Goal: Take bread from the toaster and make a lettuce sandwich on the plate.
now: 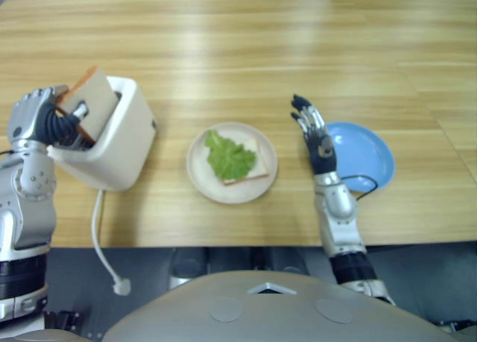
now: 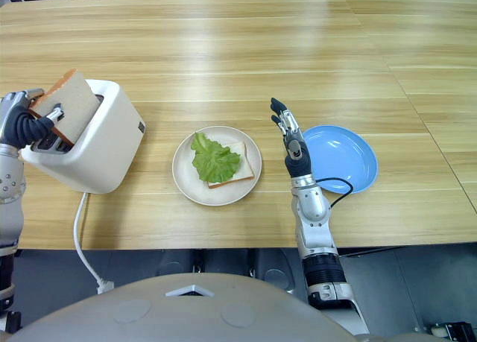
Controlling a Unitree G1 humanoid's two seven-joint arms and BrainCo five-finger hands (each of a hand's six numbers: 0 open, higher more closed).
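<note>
1. The left hand [image 1: 33, 118] was at the far left, near the table's left edge, its dark fingers curled shut on the lower left edge of a bread slice [image 1: 88, 100].
2. That bread slice was pale tan with a reddish-brown crust. It leaned to the left and stood half out of the slot of the white toaster [image 1: 115, 144].
3. The toaster sat near the front left of the table. Its white cord [image 1: 97, 230] ran over the front edge, and the plug [image 1: 121, 286] hung below.
4. A round cream plate [image 1: 195, 174] lay near the front edge at the middle, well apart from the toaster, with bare wood between them.
5. On it lay a lower slice [image 1: 261, 162] of white bread, and a crinkled green lettuce leaf [image 1: 229, 158] covered most of that slice.
6. The right hand [image 1: 314, 130] was raised just right of the cream plate, with its fingers straight and spread and nothing in them.
7. A blue plate [image 1: 369, 152] lay just beside that hand, and the hand overlapped its left rim.
8. The table [image 1: 261, 51] was light, glossy wood with a streaked grain, and its far half gave wide room beyond all the things.
</note>
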